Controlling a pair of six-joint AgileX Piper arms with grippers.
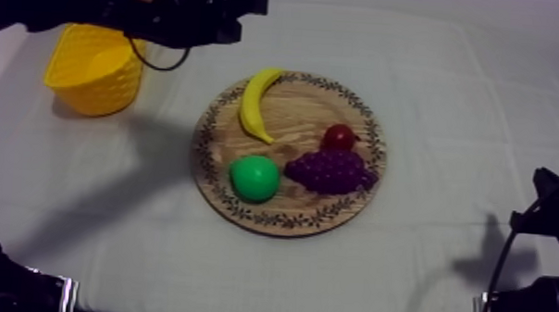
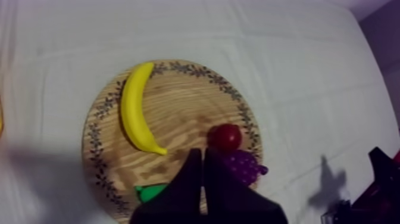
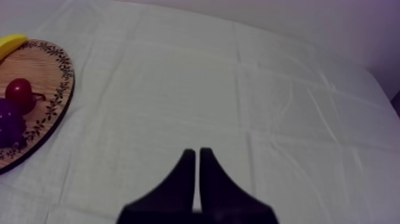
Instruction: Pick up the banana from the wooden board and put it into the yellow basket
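Observation:
A yellow banana (image 1: 257, 101) (image 2: 137, 107) lies along the back left rim of the round wooden board (image 1: 295, 108) (image 2: 184, 101). My left gripper (image 1: 256, 1) (image 2: 202, 156) hangs high over the table's back, between the yellow basket (image 1: 94, 68) and the board; its fingers lie together as a narrow wedge, holding nothing. The basket stands at the back left with nothing in it. My right gripper (image 3: 197, 154) is shut on nothing over bare cloth, right of the board (image 3: 47, 77); the banana's tip (image 3: 11, 42) peeks past the rim there.
On the board also lie a green pear (image 1: 254, 178) (image 2: 152, 192), purple grapes (image 1: 330, 170) (image 2: 243, 167) (image 3: 9, 125) and a small red fruit (image 1: 339, 136) (image 2: 226, 137) (image 3: 19, 92). My right arm (image 1: 558, 217) rests low at the right edge.

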